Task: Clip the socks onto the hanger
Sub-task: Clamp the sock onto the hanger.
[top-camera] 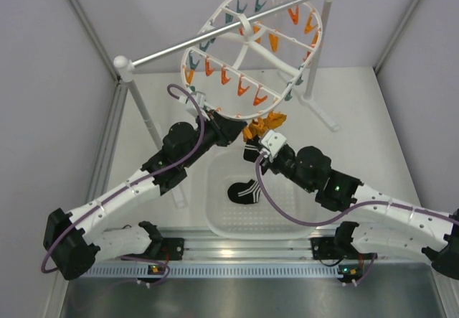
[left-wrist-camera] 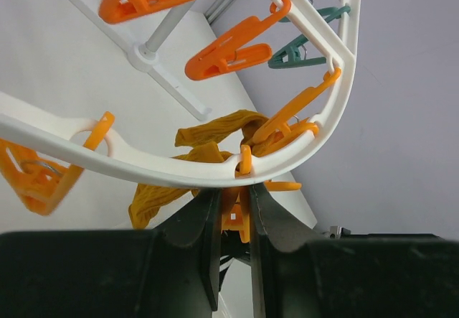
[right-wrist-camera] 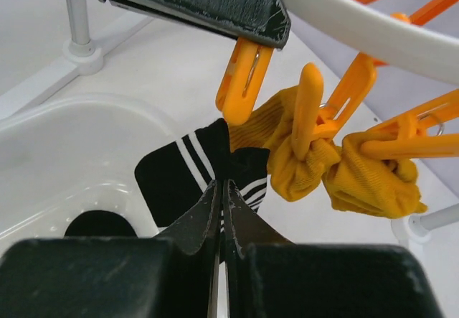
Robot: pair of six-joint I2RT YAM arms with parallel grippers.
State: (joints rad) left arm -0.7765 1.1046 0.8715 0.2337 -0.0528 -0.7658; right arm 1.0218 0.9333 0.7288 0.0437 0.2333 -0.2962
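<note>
Left hand [left-wrist-camera: 234, 189] squeezes a clip [left-wrist-camera: 237, 225] on the hanger [left-wrist-camera: 143, 166]; right hand [right-wrist-camera: 221, 196], gripping a black sock [right-wrist-camera: 168, 174], must next feed it into that clip.

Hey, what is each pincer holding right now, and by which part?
The right pincer grips the black striped sock at its striped end. The left pincer pinches an orange clothespin by its handle end.

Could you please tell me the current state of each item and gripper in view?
Left gripper, shut on a clothespin on the hanger.
Right gripper, shut on a striped sock, held just below that clothespin.
Mustard socks, clipped to the hanger.
Second black sock, lying in the basket.
Hanger, hanging from the rod.
</note>
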